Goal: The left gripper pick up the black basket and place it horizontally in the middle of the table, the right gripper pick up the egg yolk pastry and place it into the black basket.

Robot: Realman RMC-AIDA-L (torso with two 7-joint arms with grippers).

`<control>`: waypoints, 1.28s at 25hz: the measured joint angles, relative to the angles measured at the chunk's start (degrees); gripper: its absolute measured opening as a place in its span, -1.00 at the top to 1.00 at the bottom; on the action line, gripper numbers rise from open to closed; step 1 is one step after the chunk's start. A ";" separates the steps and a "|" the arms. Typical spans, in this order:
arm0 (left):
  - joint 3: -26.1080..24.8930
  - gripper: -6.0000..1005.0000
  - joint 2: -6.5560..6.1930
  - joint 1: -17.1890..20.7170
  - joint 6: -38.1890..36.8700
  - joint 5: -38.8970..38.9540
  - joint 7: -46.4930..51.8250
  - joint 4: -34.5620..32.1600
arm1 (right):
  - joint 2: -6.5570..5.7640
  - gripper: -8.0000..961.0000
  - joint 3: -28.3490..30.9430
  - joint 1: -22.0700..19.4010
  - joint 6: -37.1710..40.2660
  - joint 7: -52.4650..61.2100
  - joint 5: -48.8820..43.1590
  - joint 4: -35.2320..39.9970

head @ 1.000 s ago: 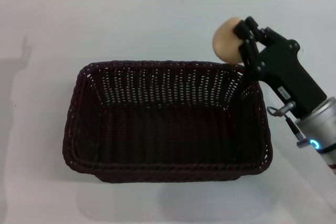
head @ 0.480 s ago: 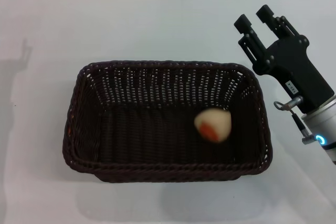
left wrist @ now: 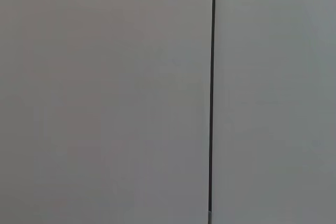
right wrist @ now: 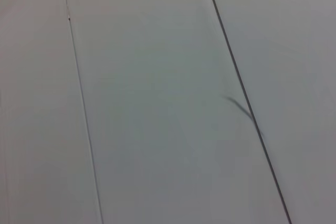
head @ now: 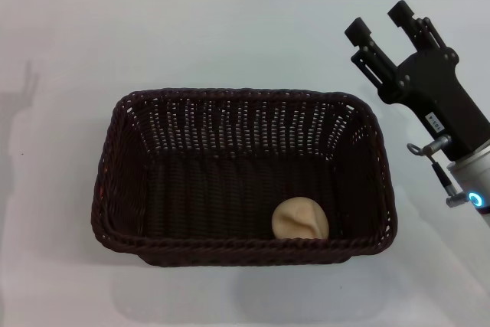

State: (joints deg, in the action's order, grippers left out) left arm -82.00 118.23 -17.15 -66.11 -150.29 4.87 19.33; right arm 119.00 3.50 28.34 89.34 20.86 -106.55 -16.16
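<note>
The black basket (head: 243, 178) stood lengthwise across the middle of the white surface (head: 61, 59), upright, its opening facing up. Its woven sides showed openwork gaps below a braided rim, and the corners were rounded.

The egg yolk pastry (head: 300, 219) lay inside the basket on its floor, in the near right part, close against the near wall and a little apart from the right wall. It was pale tan with a slight crease visible on its upper face. Nothing gripped it.

The right end effector (head: 387, 24) was held in the air beyond the basket's far right corner, outside the rim and well apart from the pastry. Its two black jointed fingers were spread wide with nothing between them: released. A small white label was fixed to the side of its black body (head: 436, 121), but the writing was too small to read. A thin cable ran along the wrist, and a blue-lit ring (head: 477, 200) showed on the silver arm segment below.

The left end effector appeared in no view. Both wrist views showed only pale panelled wall with thin dark seams (left wrist: 212, 93) (right wrist: 244, 98); no readable marking was found there.
</note>
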 joint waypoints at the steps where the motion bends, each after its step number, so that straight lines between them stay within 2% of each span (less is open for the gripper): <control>1: 0.00 -0.67 -0.03 0.08 -0.01 0.00 -0.14 0.00 | 0.00 -0.64 0.16 -0.08 0.26 0.15 0.00 0.00; 7: 0.01 -0.67 -0.03 0.20 -0.01 0.00 -0.26 0.00 | -0.02 -0.64 0.24 -0.42 1.46 0.31 0.00 0.13; 10: 0.00 -0.67 -0.02 0.30 -0.03 0.00 -0.31 0.00 | -0.01 -0.64 1.90 -2.01 3.04 0.09 0.91 0.20; 11: 0.05 -0.67 -0.01 0.42 -0.04 -0.01 -0.31 0.00 | 0.29 -0.64 5.33 -4.76 5.26 -1.72 2.17 0.39; 12: 0.05 -0.67 -0.01 0.42 -0.04 -0.01 -0.31 0.00 | 0.29 -0.64 5.33 -4.76 5.26 -1.72 2.17 0.39; 15: 0.40 -0.67 -0.02 0.89 -0.07 -0.04 -0.07 0.00 | 0.40 -0.64 11.49 -9.22 8.09 -4.22 3.05 0.05; 16: 0.40 -0.67 -0.02 0.89 -0.07 -0.04 -0.07 0.00 | 0.38 -0.64 15.64 -12.24 9.29 -4.53 3.13 0.07; 17: 0.45 -0.67 -0.04 0.99 -0.07 0.00 -0.11 0.00 | 0.38 -0.64 15.64 -12.24 9.29 -4.53 3.13 0.07; 21: 0.69 -0.67 0.01 1.46 -0.08 -0.02 -0.34 -0.37 | 0.41 -0.64 21.26 -17.32 11.60 -4.66 3.14 0.40; 26: 0.71 -0.67 0.01 1.87 -0.06 0.01 -0.41 -0.80 | 0.51 -0.64 22.36 -20.10 13.07 -4.70 3.54 0.67; 32: 0.71 -0.67 0.09 1.89 0.12 0.05 -0.54 -1.51 | 0.59 -0.64 22.58 -21.27 13.11 -4.72 5.39 0.57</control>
State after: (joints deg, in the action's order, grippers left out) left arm -81.30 118.32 -15.25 -65.99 -150.24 4.33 17.82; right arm 119.59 26.08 7.07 102.44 16.14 -101.15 -15.60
